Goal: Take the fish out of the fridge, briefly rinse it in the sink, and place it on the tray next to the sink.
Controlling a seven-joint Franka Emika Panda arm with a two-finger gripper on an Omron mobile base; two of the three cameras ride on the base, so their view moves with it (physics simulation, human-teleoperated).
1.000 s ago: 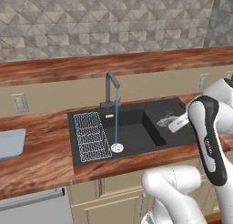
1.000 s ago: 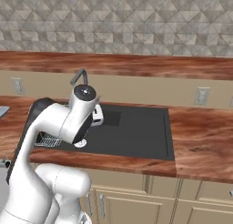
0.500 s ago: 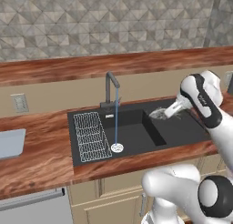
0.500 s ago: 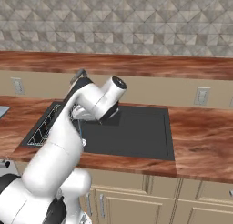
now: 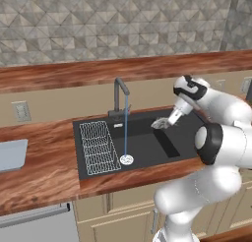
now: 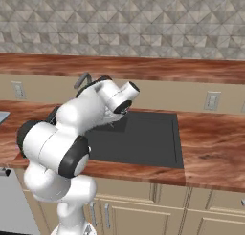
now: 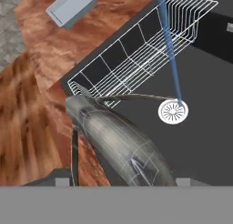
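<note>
My gripper (image 5: pixel 167 121) is shut on the fish (image 5: pixel 159 123), a slender silvery-grey mottled body held above the right half of the black sink (image 5: pixel 147 147). In the hand view the fish (image 7: pixel 119 145) runs diagonally between my fingertips, over the basin floor. Water falls from the dark faucet (image 5: pixel 120 95) in a thin blue stream (image 5: pixel 125 134) onto the round silver drain (image 5: pixel 126 160), to the left of the fish and apart from it. The pale grey-blue tray (image 5: pixel 10 155) lies on the counter far left of the sink, and the tray (image 7: pixel 72 7) looks empty. The fridge is out of view.
A white wire rack (image 5: pixel 97 147) stands in the sink's left part, between the stream and the tray. Brown wooden counter (image 5: pixel 44 172) surrounds the basin. My own white arm (image 6: pixel 72 129) hides the sink's left side in the right base view. A wall outlet (image 5: pixel 20 110) is behind the tray.
The arm has swung and the gripper has carried the fish left across the sink, closer to the running water. The grip on the fish is unchanged.
</note>
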